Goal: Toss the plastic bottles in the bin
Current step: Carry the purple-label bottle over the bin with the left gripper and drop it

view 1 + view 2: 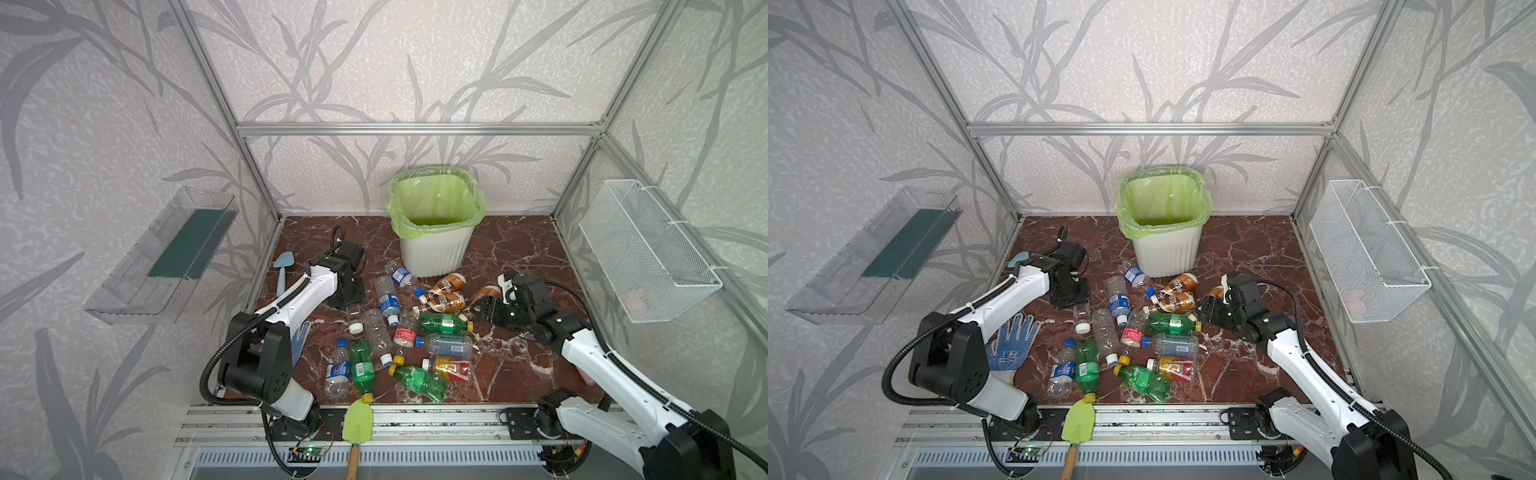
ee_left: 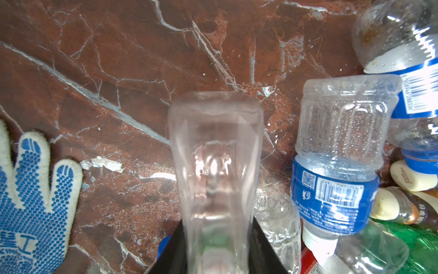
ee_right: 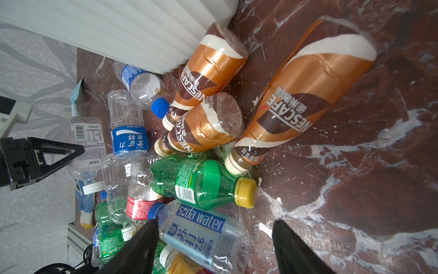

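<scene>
A clear bottle (image 2: 215, 170), long axis crosswise to the fingers, is held clamped by the left end effector (image 2: 216, 251), the bin (image 1: 436, 249) lying beyond; the right end effector (image 3: 214, 246) is seen parted, empty.

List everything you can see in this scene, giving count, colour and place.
bin: one, white, green liner, back centre
brown-and-white bottles: three, beside the bin
green bottles: three, middle and front
clear bottles: about eight, mid-table
spades: two, green front, pale blue back left
glove: one, white with blue dots, left
clear tray: one, left wall
wire basket: one, white, right wall
left gripper: shut on one clear bottle
right gripper: open, near the brown-and-white bottles
</scene>
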Controlling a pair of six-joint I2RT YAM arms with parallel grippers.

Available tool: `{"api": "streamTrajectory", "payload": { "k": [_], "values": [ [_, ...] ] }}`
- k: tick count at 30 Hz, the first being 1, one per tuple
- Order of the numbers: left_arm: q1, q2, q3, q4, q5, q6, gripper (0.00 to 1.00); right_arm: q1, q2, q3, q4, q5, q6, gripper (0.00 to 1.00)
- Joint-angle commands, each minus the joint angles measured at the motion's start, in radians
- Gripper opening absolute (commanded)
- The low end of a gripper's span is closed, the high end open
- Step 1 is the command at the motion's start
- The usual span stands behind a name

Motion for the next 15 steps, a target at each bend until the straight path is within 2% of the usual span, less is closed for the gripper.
{"api": "streamTrajectory", "payload": {
  "k": [1,6,9,12,15],
  "values": [
    [-0.005,-0.074,0.041,-0.031,-0.019,-0.006,0.31,0.001,-0.003,0.0,0.011,-0.005,-0.011,0.76],
    [-0.019,-0.147,0.093,0.007,0.041,-0.013,0.31,0.0,0.007,-0.007,0.022,-0.016,-0.003,0.76],
    [-0.044,-0.187,0.19,0.054,0.086,-0.021,0.31,0.001,0.004,-0.007,0.025,-0.02,-0.001,0.76],
    [-0.088,-0.179,0.411,0.089,0.093,-0.032,0.3,0.001,-0.006,-0.001,0.02,-0.019,-0.001,0.76],
    [-0.155,-0.1,0.698,0.176,0.102,-0.015,0.29,-0.003,-0.016,0.017,-0.001,-0.018,-0.014,0.76]
  ]
}}
